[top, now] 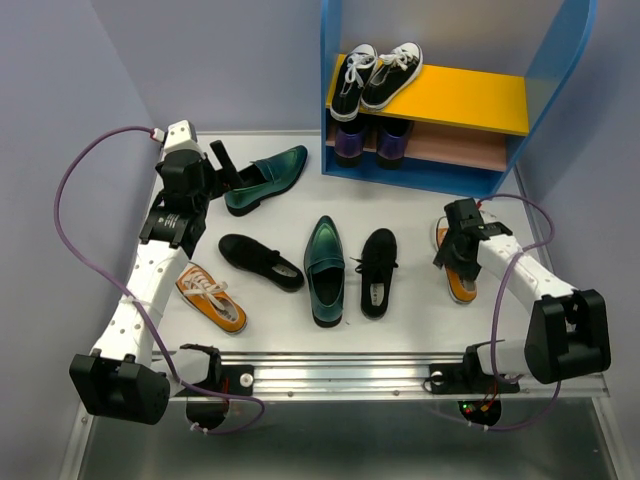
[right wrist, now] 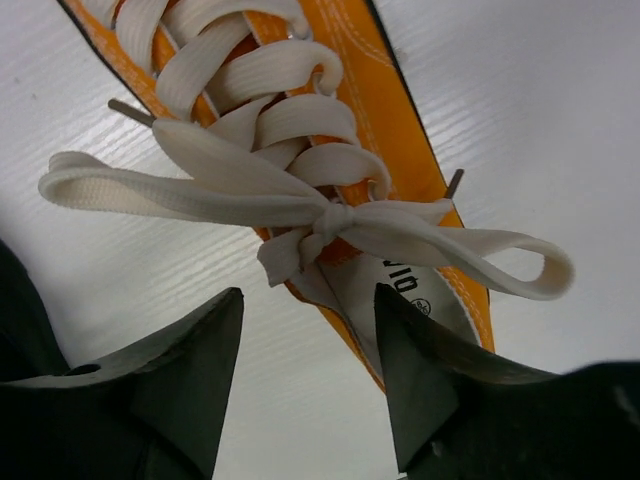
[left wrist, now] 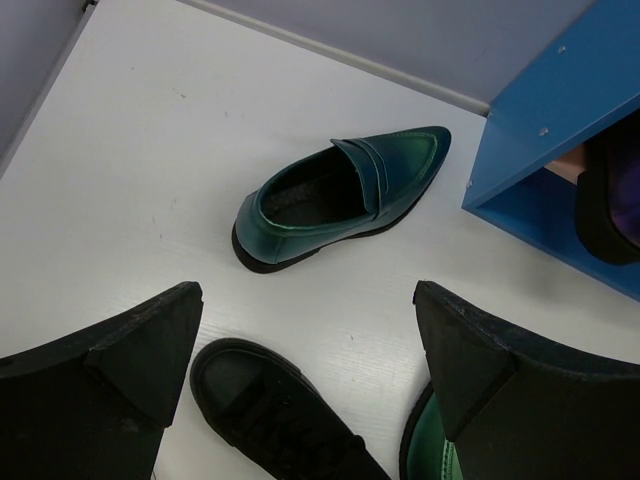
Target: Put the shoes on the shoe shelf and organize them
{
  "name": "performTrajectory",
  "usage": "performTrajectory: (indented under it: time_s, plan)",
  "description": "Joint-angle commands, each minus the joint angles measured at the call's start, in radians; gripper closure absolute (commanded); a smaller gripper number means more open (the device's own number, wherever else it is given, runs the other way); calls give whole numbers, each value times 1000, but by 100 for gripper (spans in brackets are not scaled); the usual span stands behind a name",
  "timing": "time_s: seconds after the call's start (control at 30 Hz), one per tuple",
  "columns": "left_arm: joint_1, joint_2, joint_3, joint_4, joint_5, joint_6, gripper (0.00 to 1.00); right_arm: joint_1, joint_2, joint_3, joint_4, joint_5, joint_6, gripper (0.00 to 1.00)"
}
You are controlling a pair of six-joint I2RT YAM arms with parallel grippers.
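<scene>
Now | right end effector point(right wrist: 308, 295) closing astride orange sneaker point(right wrist: 395, 100) | left end effector point(left wrist: 308, 292) spread, green loafer point(left wrist: 340, 195) ahead

left hand point(left wrist: 305, 298) hangs open, right hand point(right wrist: 310, 297) is closing.

White table point(top: 420, 215) beneath pale lilac walls point(top: 60, 70).

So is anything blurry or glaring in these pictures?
Top external: even light, faint shadows, soft sheen on the shiny dark green loafer. Left wrist: sharp, highlights along the second green loafer. Right wrist: white laces of the orange sneaker crisp; black right pincer shows little detail.
</scene>
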Motion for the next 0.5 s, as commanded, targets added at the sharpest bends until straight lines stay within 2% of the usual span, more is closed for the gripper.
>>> performTrajectory:
  time_s: [0.0,0.07,0.17,0.2,0.23,0.27,0.37,0.47]
  plan:
    - [-2,-14,9,32,-5,15,1,-4,-20,-21,73,-88,-53,42]
    - [-2,-11,12,31,-10,16,1,-4,-14,-26,84,-136,-67,47]
    - [-4,-8,18,23,-13,19,1,-4,6,-21,104,-139,-85,62]
    - [-2,-10,19,17,-14,21,1,-4,12,-15,105,-133,-98,79]
    - [-4,-11,24,14,-17,27,1,-4,21,-11,108,-122,-107,86]
    - [-4,-14,25,9,-20,27,1,-4,23,3,110,-117,-118,99]
    - [-4,-26,22,3,-40,32,1,-4,14,31,111,-120,-151,99]
    - [-4,-29,22,5,-56,30,1,58,-11,54,137,-143,-138,99]
